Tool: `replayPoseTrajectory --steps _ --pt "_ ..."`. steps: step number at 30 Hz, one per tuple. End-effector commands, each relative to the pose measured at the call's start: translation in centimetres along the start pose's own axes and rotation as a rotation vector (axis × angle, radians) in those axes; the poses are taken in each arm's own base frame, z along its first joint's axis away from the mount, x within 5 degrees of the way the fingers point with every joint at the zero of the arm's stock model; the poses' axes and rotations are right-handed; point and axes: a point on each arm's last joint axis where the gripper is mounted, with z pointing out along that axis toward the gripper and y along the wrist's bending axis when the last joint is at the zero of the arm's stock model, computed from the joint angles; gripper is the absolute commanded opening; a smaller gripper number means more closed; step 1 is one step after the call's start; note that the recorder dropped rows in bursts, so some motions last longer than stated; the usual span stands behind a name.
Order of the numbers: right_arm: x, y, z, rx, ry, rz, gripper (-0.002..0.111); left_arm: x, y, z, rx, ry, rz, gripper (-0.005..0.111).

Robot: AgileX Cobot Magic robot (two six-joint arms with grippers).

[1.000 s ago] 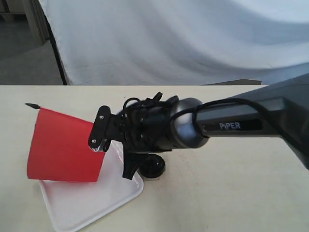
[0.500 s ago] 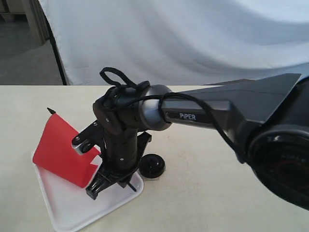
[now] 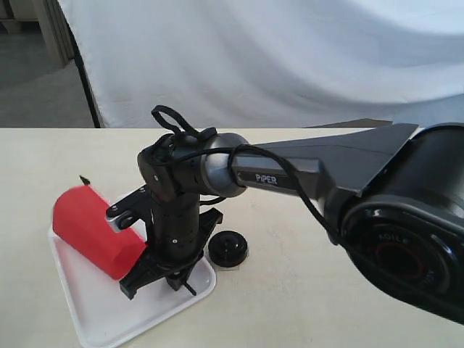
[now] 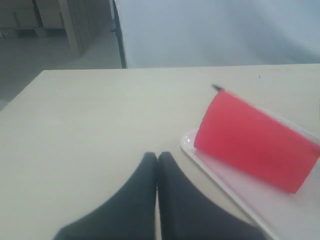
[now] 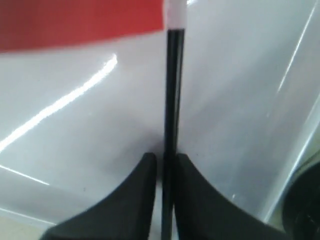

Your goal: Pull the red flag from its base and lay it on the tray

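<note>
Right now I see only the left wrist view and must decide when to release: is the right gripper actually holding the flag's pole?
Observer: No longer. The right wrist view shows the right gripper opening around the thin black pole of the red flag.
Operator: Is the pole out of the base?
Observer: Yes. In the exterior view the base stands alone on the table beside the tray, with no pole in it.

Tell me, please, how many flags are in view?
1. The red flag is over the tray, its pole between the right gripper's opening fingers, off the base beside the tray. No other flag shows.
</note>
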Motion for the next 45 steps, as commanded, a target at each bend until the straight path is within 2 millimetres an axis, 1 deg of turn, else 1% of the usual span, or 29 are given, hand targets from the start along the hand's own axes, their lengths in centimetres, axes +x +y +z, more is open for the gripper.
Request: replayPoseTrajectory --steps 1,3,5,12,14,18,21,22,23,25,26,27,30,34,37,41,43,45 --pt "0.2 -0.4 0.5 0.005 0.025 0.003 0.040 0.1 0.0 0.0 0.003 0.002 -0.001 0.000" --pt "0.2 -0.4 0.5 0.005 0.025 -0.007 0.052 0.1 0.0 0.0 0.003 0.002 -0.001 0.000" --pt "0.1 -0.4 0.5 0.006 0.020 -0.010 0.058 0.1 0.0 0.0 0.003 0.002 -0.001 0.000" --pt "0.0 -0.4 0.0 0.005 -0.001 -0.011 0.057 0.1 0.0 0.0 0.003 0.002 -0.001 0.000" --pt "-0.1 -0.4 -0.5 0.006 -0.011 -0.015 0.057 0.1 0.0 0.0 0.003 0.002 -0.001 0.000" --pt "-0.2 -0.3 -2.1 0.008 -0.044 -0.043 0.057 0.1 0.0 0.0 0.003 0.002 -0.001 0.000" --pt "-0.3 -0.3 -4.0 0.017 -0.087 -0.062 0.057 0.1 0.0 0.0 0.003 0.002 -0.001 0.000" --pt "-0.4 -0.3 -4.6 0.020 -0.100 -0.064 0.055 0.1 0.0 0.0 0.003 0.002 -0.001 0.000" --pt "-0.4 -0.3 -5.3 0.024 -0.120 -0.065 0.050 0.1 0.0 0.0 0.003 0.002 -0.001 0.000" --pt "-0.5 -0.4 -6.5 0.040 -0.151 -0.073 0.033 0.1 0.0 0.0 0.003 0.002 -0.001 0.000" --pt "-0.5 -0.4 -7.1 0.047 -0.168 -0.077 0.015 0.1 0.0 0.0 0.003 0.002 -0.001 0.000" --pt "-0.5 -0.5 -7.6 0.051 -0.178 -0.085 0.001 0.1 0.0 0.0 0.003 0.002 -0.001 0.000" --pt "-0.6 -0.4 -8.4 0.054 -0.210 -0.093 -0.001 0.1 0.0 0.0 0.003 0.002 -0.001 0.000" --pt "-0.7 -0.5 -8.5 0.056 -0.225 -0.091 -0.001 0.1 0.0 0.0 0.003 0.002 -0.001 0.000" --pt "-0.6 -1.3 -8.5 0.036 -0.230 -0.055 -0.001 0.1 0.0 0.0 0.003 0.002 -0.001 0.000" --pt "0.0 -3.8 -8.5 0.003 -0.191 0.009 -0.001 0.1 0.0 0.0 0.003 0.002 -0.001 0.000" --pt "0.9 -5.8 -8.5 -0.001 -0.172 0.057 -0.001 0.1 0.0 0.0 0.003 0.002 -0.001 0.000" --pt "2.2 -7.9 -8.6 0.009 -0.162 0.111 -0.001 0.1 0.0 0.0 0.003 0.002 -0.001 0.000"
